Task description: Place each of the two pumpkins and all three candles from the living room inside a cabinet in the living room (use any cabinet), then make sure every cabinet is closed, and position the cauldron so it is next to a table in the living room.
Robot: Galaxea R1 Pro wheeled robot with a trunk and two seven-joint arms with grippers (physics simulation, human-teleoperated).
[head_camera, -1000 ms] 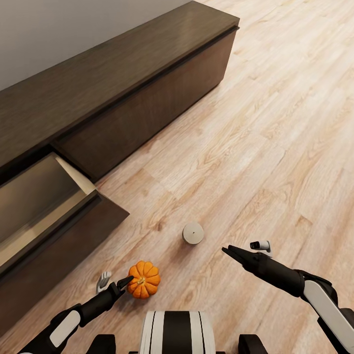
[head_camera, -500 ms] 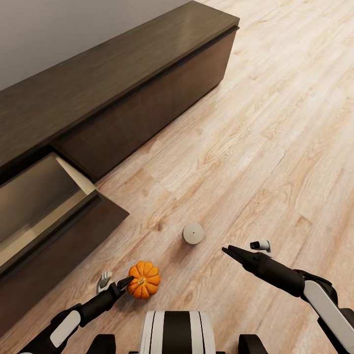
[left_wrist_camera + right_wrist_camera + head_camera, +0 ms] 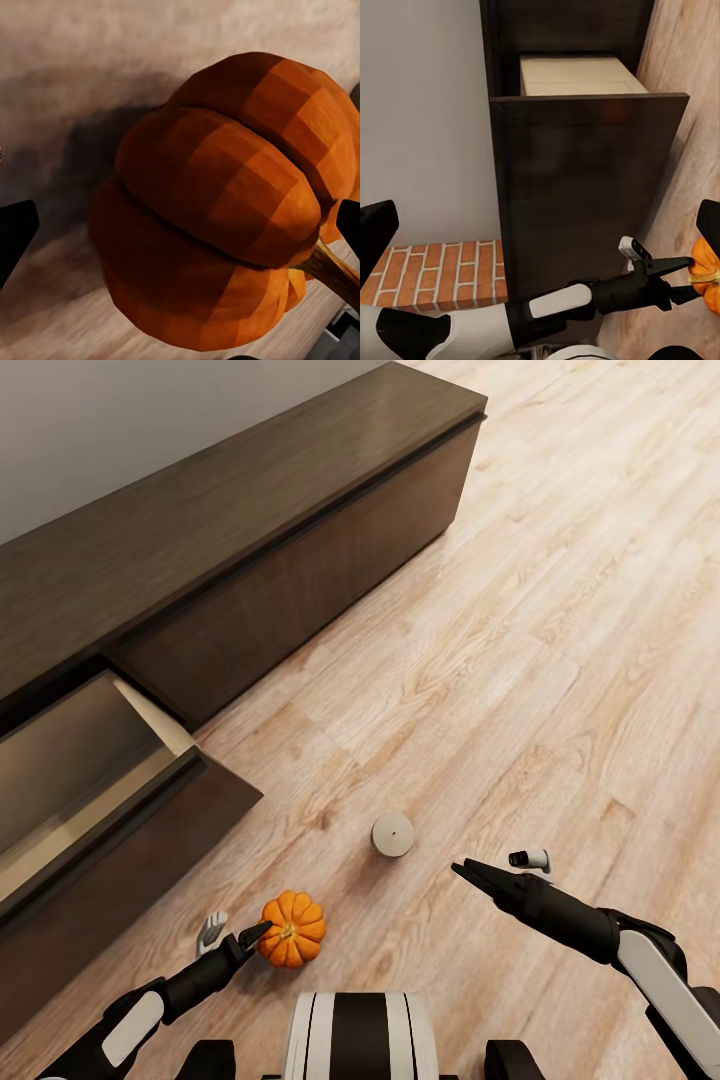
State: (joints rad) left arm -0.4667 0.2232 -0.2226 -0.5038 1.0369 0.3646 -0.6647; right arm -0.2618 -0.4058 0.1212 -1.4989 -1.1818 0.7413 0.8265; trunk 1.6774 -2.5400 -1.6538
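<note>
On the wood floor (image 3: 520, 620) just ahead of the robot's base sits a pumpkin (image 3: 293, 928), and the left gripper (image 3: 232, 934) is down at it. The left wrist view shows why: the pumpkin (image 3: 225, 217) lies between two dark fingertips (image 3: 15, 236) spread wide at either side, neither one clearly pressing on it, so the fingers look open around it and ready to pinch, not yet holding it. One fingertip crosses the pumpkin's near side in the head view; whether it touches, I cannot tell.

A candle (image 3: 393, 834) stands upright on the floor a little beyond the pumpkin, well apart from it, between the two arms. The right gripper (image 3: 466, 873) hangs low near it, holding nothing; how far its fingers are parted cannot be read.

To the left, the cabinet (image 3: 250, 530) has one front pulled out, its pale-lined drawer (image 3: 70, 780) open and near the pumpkin, most likely so the pumpkin can be lifted straight in. The other front is flush shut. From the right wrist view the same drawer (image 3: 577, 75) stands open with nothing visible in the part that shows.
</note>
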